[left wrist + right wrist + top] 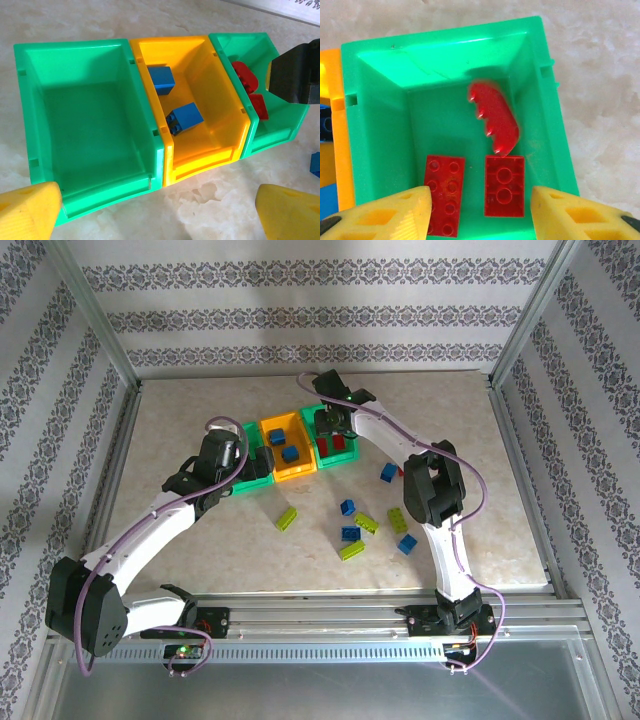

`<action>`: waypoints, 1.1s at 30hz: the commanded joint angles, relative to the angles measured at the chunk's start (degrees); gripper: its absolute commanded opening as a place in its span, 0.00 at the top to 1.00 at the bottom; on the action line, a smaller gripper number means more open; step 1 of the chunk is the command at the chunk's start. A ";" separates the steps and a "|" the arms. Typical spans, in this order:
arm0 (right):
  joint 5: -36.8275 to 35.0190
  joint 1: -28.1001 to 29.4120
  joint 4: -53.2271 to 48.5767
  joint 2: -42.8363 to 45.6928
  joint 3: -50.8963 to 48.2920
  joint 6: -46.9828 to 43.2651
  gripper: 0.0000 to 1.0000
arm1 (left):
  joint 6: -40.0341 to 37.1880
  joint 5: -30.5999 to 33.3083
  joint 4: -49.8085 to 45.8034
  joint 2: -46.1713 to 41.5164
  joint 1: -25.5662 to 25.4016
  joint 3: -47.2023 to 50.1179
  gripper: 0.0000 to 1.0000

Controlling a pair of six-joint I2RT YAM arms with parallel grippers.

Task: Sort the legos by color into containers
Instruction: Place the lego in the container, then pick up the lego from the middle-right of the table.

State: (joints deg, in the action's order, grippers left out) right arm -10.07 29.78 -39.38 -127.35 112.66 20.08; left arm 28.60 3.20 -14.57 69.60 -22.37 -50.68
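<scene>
Three containers stand in a row: an empty green bin (22, 110), an orange bin (220, 100) and a second green bin (375, 125). Two blue legos (161, 80) (186, 118) lie in the orange one. My right gripper (480, 210) hovers open over the right green bin, nothing between its fingers. Below it two red legos (444, 192) (504, 186) lie flat, and a third red brick (493, 116) is tilted and blurred above the floor. My left gripper (160, 215) is wide open, high over the table just in front of the left and orange bins.
Loose legos lie on the table in front of the bins: blue ones (388, 472) (348, 507) (406, 544) and yellow-green ones (287, 519) (367, 523) (351, 550). The right arm's elbow (430, 490) rises beside them. Metal frame posts (95, 315) edge the table.
</scene>
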 commanded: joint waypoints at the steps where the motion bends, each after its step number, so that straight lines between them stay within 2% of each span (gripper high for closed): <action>1: -1.75 0.36 -1.93 -0.08 1.56 -0.83 0.44 | -0.16 -0.15 -1.08 -1.56 0.31 -0.68 0.00; 7: -3.17 0.19 -1.72 5.28 -1.50 0.32 0.40 | -3.12 -0.37 -1.85 -0.19 -1.18 -2.95 0.00; 17: -6.20 -3.45 1.00 23.26 -19.80 7.43 0.25 | -5.10 -0.99 0.92 10.06 -11.41 -10.69 0.00; 20: -6.63 -5.97 1.78 29.58 -27.79 10.96 0.15 | -5.31 -1.47 1.85 14.06 -14.30 -13.35 0.00; 21: -6.74 -7.09 2.09 31.84 -30.63 12.06 0.02 | -5.37 -1.85 2.10 15.37 -15.07 -14.32 0.01; 28: -7.12 -14.33 2.37 45.17 -46.27 17.83 0.02 | -6.43 -3.03 3.63 25.14 -20.71 -21.22 0.02; 33: -7.90 -18.14 2.04 52.65 -53.54 20.31 0.02 | -7.48 -5.23 2.95 35.20 -25.38 -29.95 0.04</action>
State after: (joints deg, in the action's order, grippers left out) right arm -16.47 12.86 -37.06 -77.65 61.52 37.41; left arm 23.27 -0.14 -12.97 100.95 -45.21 -76.29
